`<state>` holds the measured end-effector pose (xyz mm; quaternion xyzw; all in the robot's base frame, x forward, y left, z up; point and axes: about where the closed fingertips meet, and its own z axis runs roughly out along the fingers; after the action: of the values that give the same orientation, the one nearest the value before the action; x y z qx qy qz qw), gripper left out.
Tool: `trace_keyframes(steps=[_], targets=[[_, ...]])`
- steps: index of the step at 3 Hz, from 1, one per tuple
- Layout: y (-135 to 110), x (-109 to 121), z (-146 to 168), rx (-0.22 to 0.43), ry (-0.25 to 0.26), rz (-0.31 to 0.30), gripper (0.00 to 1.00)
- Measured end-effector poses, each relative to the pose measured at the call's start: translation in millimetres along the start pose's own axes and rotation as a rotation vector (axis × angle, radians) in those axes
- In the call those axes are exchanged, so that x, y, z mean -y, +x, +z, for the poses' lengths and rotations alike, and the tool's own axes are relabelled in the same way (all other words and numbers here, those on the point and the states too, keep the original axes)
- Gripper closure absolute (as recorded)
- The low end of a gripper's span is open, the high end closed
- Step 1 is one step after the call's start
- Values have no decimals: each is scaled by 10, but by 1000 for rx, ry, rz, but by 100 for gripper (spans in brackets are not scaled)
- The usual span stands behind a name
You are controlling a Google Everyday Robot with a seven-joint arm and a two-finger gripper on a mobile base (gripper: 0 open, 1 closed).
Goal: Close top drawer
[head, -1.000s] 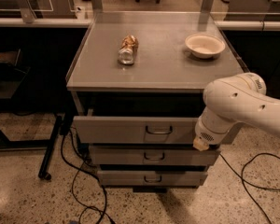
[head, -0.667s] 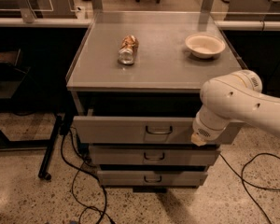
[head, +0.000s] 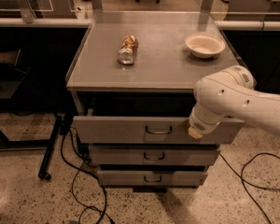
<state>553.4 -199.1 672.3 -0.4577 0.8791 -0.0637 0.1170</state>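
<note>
Top drawer (head: 116, 129) stands pulled out from under the counter (head: 163, 71), with a dark gap showing behind its front panel. The gripper (head: 195, 132) sits at the panel face, right of the handle (head: 158, 130), apparently touching. Whether it is open or closed cannot be told.

Recommendation: push square to the panel and keep level. Contact lies off-centre, right of the handle, so an angled push may rack the drawer.

The drawer's long axis runs left to right. The panel faces the camera, so closing travel is straight back.
</note>
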Motion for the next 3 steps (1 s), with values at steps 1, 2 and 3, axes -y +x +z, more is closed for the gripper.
trace_keyframes(steps=[1, 2, 3], targets=[[-102, 90, 40, -1, 22, -11, 100], [-155, 147, 53, 8, 37, -22, 100], [-155, 147, 53, 8, 37, -22, 81]])
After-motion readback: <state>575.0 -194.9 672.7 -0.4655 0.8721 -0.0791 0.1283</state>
